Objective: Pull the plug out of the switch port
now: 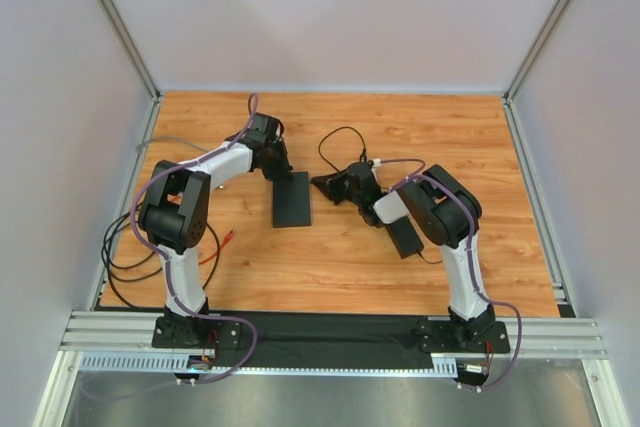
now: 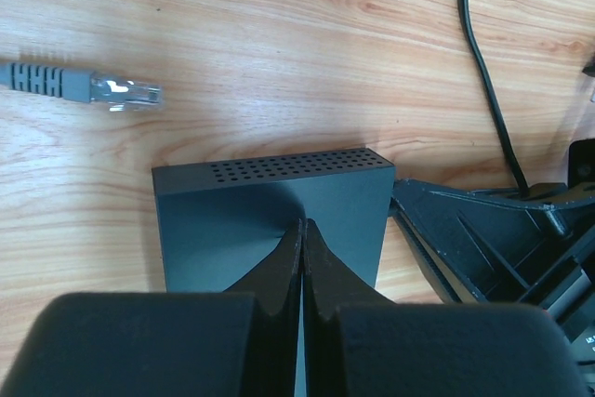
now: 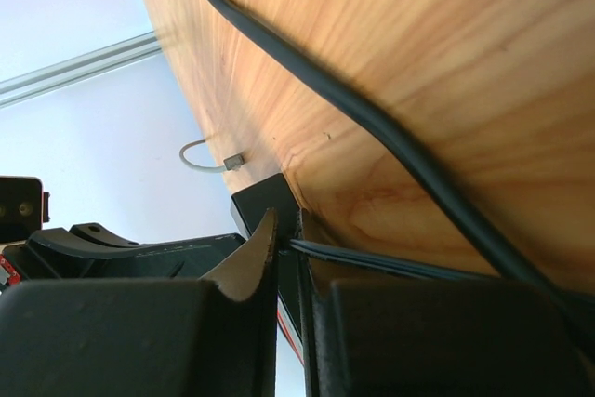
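The switch (image 1: 291,205) lies flat on the wooden table, a thin matte-black box with a row of vent holes along its far edge (image 2: 279,167). My left gripper (image 1: 284,172) is shut, its tips (image 2: 303,225) down on the switch's top face. At the switch's right side my right gripper (image 1: 320,184) has its jaws shut on a thin black lead (image 3: 390,262). That lead runs in between the fingertips (image 3: 299,230), just short of the switch's corner (image 3: 265,197). The plug is hidden at those fingers, so I cannot tell whether it sits in a port.
A grey cable with a clear connector (image 2: 125,93) lies loose on the wood beyond the switch, apart from it. A black adapter brick (image 1: 405,237) sits under the right arm. A black cable (image 2: 488,90) loops over the table behind. More cables (image 1: 125,257) hang off the left edge.
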`<action>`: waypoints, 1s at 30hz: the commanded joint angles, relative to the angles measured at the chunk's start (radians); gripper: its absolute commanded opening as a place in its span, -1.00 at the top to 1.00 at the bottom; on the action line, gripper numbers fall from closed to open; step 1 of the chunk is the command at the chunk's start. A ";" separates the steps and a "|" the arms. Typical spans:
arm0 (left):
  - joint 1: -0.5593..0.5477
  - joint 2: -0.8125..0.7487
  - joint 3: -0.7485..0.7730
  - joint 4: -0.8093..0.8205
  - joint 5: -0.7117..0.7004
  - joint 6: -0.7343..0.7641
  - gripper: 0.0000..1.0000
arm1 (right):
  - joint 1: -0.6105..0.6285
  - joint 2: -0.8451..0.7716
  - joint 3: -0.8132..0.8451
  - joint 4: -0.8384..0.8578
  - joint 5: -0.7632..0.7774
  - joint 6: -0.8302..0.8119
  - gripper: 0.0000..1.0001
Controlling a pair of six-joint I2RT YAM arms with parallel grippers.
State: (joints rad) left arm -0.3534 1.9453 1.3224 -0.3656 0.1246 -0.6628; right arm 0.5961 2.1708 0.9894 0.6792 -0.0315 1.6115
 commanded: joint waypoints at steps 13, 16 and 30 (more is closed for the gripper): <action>0.013 0.075 -0.051 -0.098 -0.108 0.023 1.00 | -0.096 -0.009 -0.118 0.077 0.058 -0.002 1.00; 0.013 0.073 -0.054 -0.093 -0.106 0.022 1.00 | -0.094 -0.009 -0.104 0.063 0.047 -0.022 1.00; 0.007 -0.241 -0.368 0.290 -0.056 0.065 1.00 | -0.120 -0.347 -0.068 -0.375 0.278 -0.491 0.99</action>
State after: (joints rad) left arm -0.3508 1.7790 1.0477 -0.1261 0.1226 -0.6479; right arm 0.4931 1.9327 0.8967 0.4438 0.1059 1.3045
